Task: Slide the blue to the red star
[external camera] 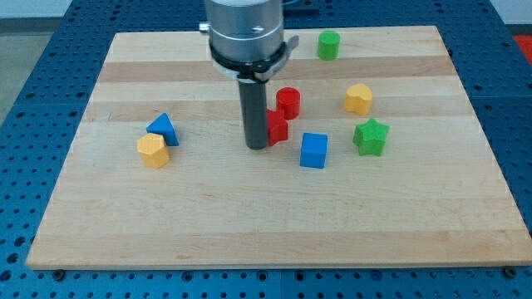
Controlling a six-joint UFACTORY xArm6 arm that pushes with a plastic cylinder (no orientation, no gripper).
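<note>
Eight small blocks lie scattered on the wooden board point(274, 224), which sits on a blue table point(25, 66). Farthest left, a yellow block point(153, 151) rests touching a blue triangle block point(164, 129) just behind it and to its right. Near the middle, the dark rod comes down from the arm's grey housing point(245, 29), and my tip point(257, 146) stands on the board, pressed against the left side of the red star point(277, 126), partly hiding it. There are no fingers on this arm, so nothing is grasped; the rod only touches. Just behind the star, a red cylinder point(288, 102) stands close by. To the right and a little nearer, the blue cube point(313, 150) sits near the star but apart from it. Far back, a green cylinder point(328, 45) stands alone. Farther right, a yellow block point(358, 99) sits behind a green star point(371, 137).
</note>
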